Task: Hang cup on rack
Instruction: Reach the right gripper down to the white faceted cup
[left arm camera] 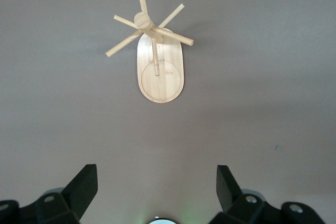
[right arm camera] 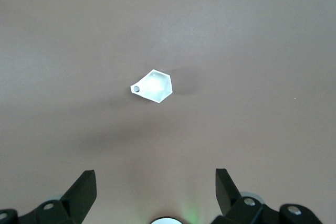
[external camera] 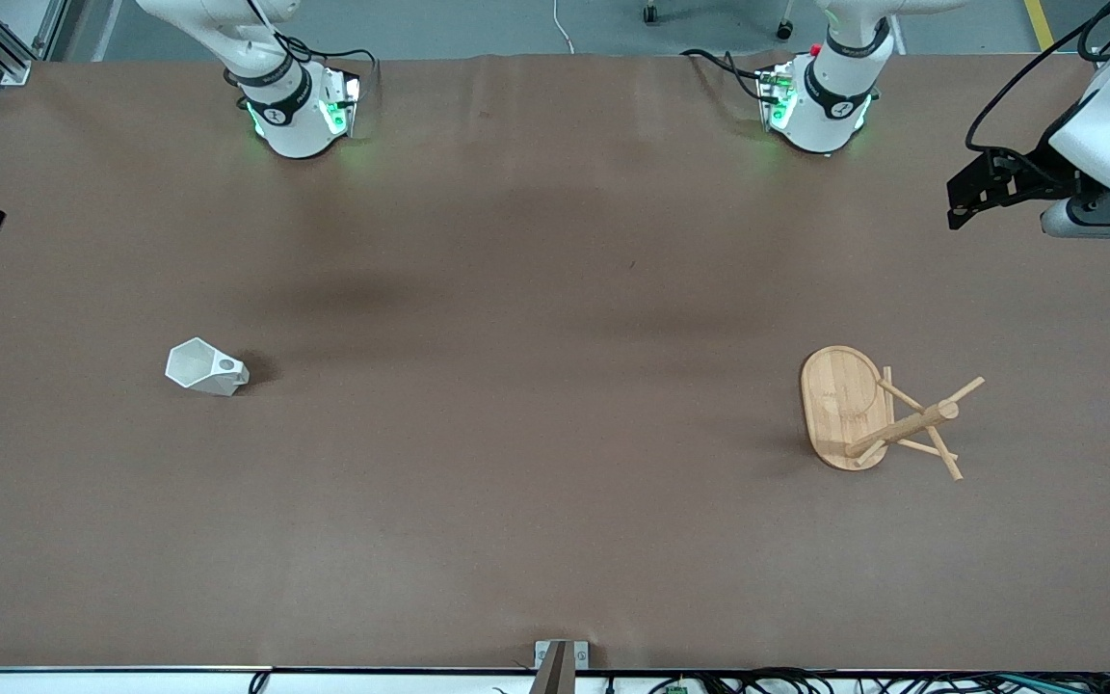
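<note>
The white faceted cup (external camera: pixel 206 367) rests on the brown table toward the right arm's end and appears to lie on its side, with its handle hole facing up. It also shows in the right wrist view (right arm camera: pixel 154 86). The bamboo rack (external camera: pixel 878 414) stands upright toward the left arm's end, its pegs spread above the oval base; it also shows in the left wrist view (left arm camera: pixel 157 51). My left gripper (left arm camera: pixel 156 169) is open and empty, high over the table, apart from the rack; it shows at the front view's edge (external camera: pixel 974 198). My right gripper (right arm camera: pixel 155 172) is open and empty, high above the cup.
The brown table (external camera: pixel 536 434) is bare between the cup and the rack. The two arm bases (external camera: pixel 300 106) stand along the table edge farthest from the front camera. A small metal bracket (external camera: pixel 560 660) sits at the nearest edge.
</note>
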